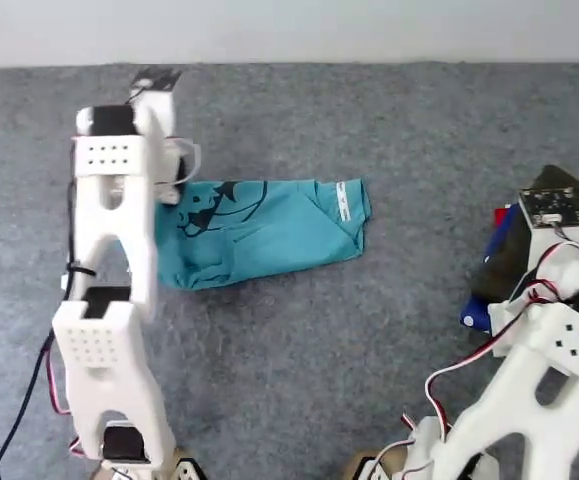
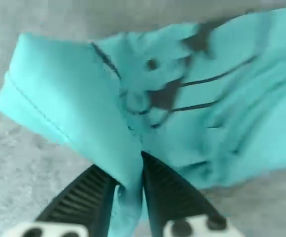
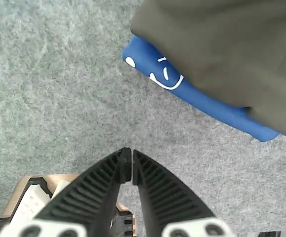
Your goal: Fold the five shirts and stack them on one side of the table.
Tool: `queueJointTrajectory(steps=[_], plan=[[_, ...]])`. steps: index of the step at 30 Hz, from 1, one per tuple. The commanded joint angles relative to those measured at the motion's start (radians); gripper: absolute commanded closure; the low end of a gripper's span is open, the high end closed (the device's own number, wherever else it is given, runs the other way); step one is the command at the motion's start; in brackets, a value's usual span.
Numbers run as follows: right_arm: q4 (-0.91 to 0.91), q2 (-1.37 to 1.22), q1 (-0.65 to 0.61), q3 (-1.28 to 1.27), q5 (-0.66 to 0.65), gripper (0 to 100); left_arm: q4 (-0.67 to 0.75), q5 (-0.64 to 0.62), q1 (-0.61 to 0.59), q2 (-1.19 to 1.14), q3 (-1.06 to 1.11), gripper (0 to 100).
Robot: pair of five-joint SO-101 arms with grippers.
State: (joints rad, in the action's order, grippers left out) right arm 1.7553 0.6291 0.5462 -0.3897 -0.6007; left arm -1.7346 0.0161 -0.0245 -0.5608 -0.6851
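Teal shirt point(image 1: 269, 232) lies partly folded on the grey felt table point(image 1: 299, 360), left of centre, with its dark print facing up and its collar label towards the right end. The left arm point(image 1: 119, 230) stands over the shirt's left end. In the left wrist view the left gripper point(image 2: 129, 170) has its black ribbed jaws pinched tight on a raised fold of the teal shirt point(image 2: 83, 98), and the cloth runs down between them.

At the table's right edge sits a stack of folded garments, an olive shirt point(image 3: 222, 54) on top of a blue shirt point(image 3: 207, 103), with a sliver of red cloth point(image 1: 501, 218) showing at the far side of the pile. The right gripper point(image 3: 131, 155) hangs over bare felt just beside this stack, its jaws pressed together with nothing between them.
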Motion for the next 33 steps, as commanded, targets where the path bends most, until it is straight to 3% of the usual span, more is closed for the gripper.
queueJointTrajectory(steps=[1,11,21,30,33], plan=[[0.028,0.024,0.01,0.0,-0.003,97.9,-0.018,-0.046,0.118,0.103,-0.004,99],[0.027,0.022,0.01,-0.011,-0.002,97.9,0.152,-0.135,0.393,0.077,-0.005,99],[0.025,0.027,0.01,-0.103,-0.003,97.9,0.256,-0.133,0.491,-0.094,-0.013,98],[0.024,0.027,0.005,-0.101,-0.005,97.9,0.344,-0.221,0.502,-0.094,-0.041,75],[0.024,0.027,0.008,-0.101,-0.008,97.9,0.315,-0.219,0.502,-0.097,-0.087,73]])
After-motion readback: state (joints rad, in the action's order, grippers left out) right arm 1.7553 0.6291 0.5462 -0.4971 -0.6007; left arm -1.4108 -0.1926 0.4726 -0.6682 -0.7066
